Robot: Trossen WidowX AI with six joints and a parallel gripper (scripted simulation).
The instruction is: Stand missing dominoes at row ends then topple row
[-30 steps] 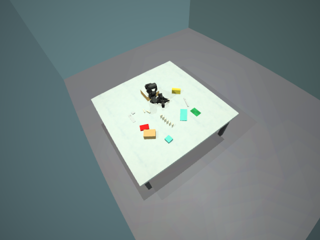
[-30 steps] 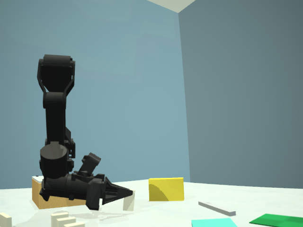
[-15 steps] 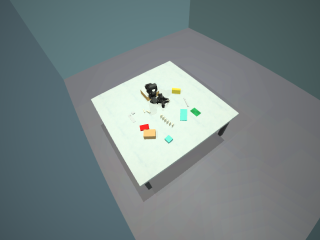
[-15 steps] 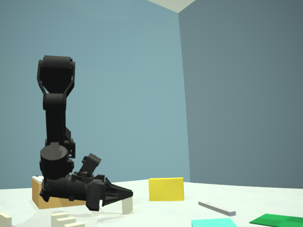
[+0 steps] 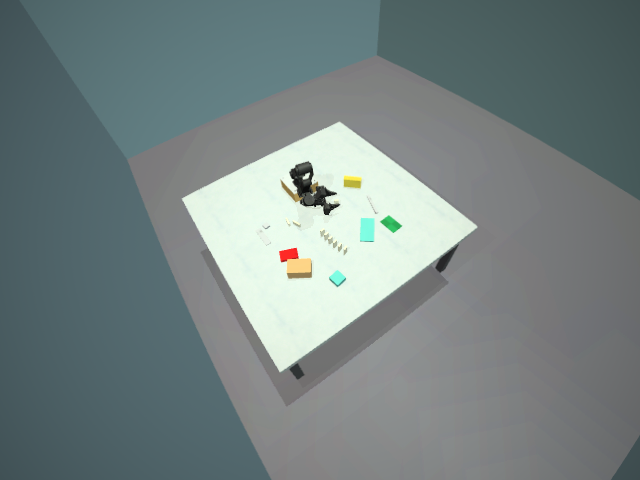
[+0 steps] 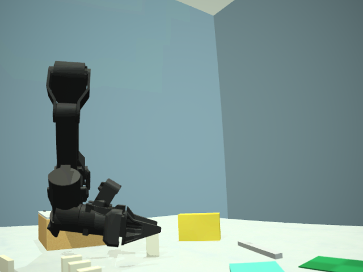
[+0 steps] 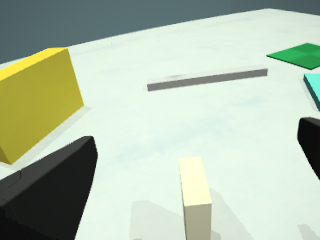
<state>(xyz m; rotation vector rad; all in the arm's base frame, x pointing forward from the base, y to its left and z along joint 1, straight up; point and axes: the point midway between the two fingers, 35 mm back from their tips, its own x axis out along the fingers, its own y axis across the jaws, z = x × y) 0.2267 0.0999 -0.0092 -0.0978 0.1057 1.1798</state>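
No lettering, numbers, labels or signs can be read (not even a brand) in any view.

WidowX AI arm (image 5: 302,168) (image 6: 67,137), one, bent: upper link near vertical, its topmost joint (image 6: 68,80) well above the gripper (image 5: 337,199) (image 6: 158,225) (image 7: 197,131). Dark cylindrical housing (image 6: 64,188) sits behind the gripper and higher than it, at the lower bend. Wrist (image 6: 91,221) runs roughly level straight into the gripper; small angled post (image 6: 108,190) sticks up just behind the gripper. Gripper points away from the arm's upright part, close to horizontal, open wide, fingers well apart, nothing gripped.
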